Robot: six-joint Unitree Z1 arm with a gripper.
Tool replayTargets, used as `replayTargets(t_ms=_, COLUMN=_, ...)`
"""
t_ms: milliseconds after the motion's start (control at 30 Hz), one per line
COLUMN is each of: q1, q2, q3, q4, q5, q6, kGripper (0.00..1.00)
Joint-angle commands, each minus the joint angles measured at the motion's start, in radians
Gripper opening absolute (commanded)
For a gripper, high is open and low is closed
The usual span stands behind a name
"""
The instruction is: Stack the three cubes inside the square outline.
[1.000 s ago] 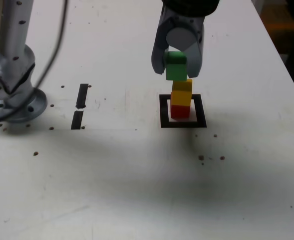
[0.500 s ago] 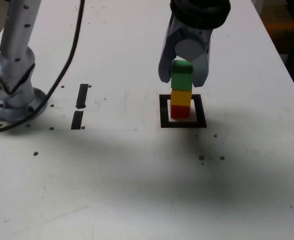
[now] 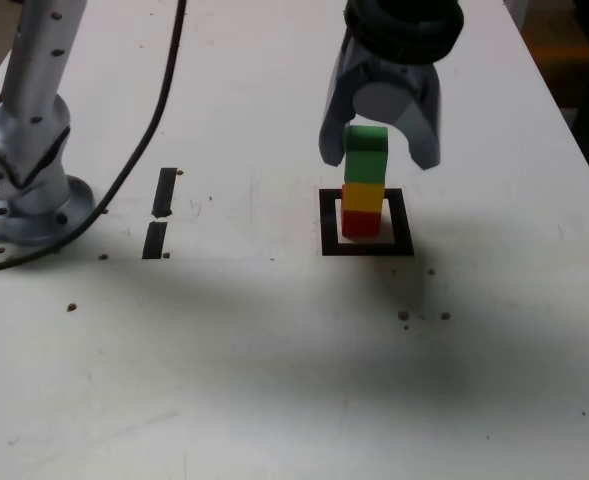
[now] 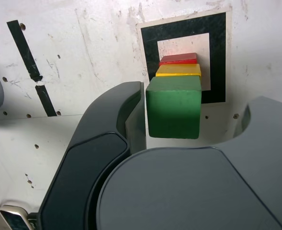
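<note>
My claw [image 3: 379, 150] hangs over the stack with its jaws spread apart, one finger on each side of the green cube [image 3: 365, 154] and neither clamped on it; in the wrist view a gap shows between the green cube [image 4: 174, 107] and the finger on one side, while the other finger stands just beside it, and I cannot tell whether that one touches; the green cube sits on top of the yellow cube [image 3: 363, 196], which sits on the red cube [image 3: 361, 222], the three forming an upright tower; the red cube rests on the white interior of the square outline [image 3: 330, 245], whose black frame [image 4: 149, 48] surrounds the tower's foot; farther off, toward the exterior view's left, two short black tape strips [image 3: 160, 211] lie end to end on the white table [image 3: 274, 360]; beyond them stands my arm's silver base [image 3: 24, 170], with a black cable [image 3: 139, 150] trailing past it.
</note>
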Motion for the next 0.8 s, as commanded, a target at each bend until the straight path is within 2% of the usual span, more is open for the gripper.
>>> replayTargets(t_ms=0, q1=0.001, q2=-0.071, q3=0.027, q4=0.013, q5=0.01, q6=-0.008, kGripper=1.0)
replayTargets(t_ms=167, q1=-0.023, q2=-0.327, q3=0.134, q4=0.013, q5=0.034, q6=-0.021, kGripper=1.0)
replayTargets(t_ms=300, q1=-0.032, q2=-0.505, q3=0.26, q4=0.013, q5=0.04, q6=-0.026, kGripper=1.0)
replayTargets(t_ms=367, q1=-0.006, q2=-0.572, q3=0.37, q4=0.012, q5=0.026, q6=-0.024, kGripper=1.0)
replayTargets(t_ms=400, q1=0.039, q2=-0.603, q3=0.491, q4=0.009, q5=0.007, q6=-0.012, kGripper=1.0)
replayTargets(t_ms=533, q1=0.115, q2=-0.617, q3=0.686, q4=-0.018, q5=-0.017, q6=0.026, kGripper=1.0)
replayTargets(t_ms=633, q1=0.147, q2=-0.628, q3=0.834, q4=-0.124, q5=-0.03, q6=0.058, kGripper=1.0)
replayTargets(t_ms=767, q1=0.159, q2=-0.655, q3=1.025, q4=-0.362, q5=-0.071, q6=0.076, kGripper=1.0)
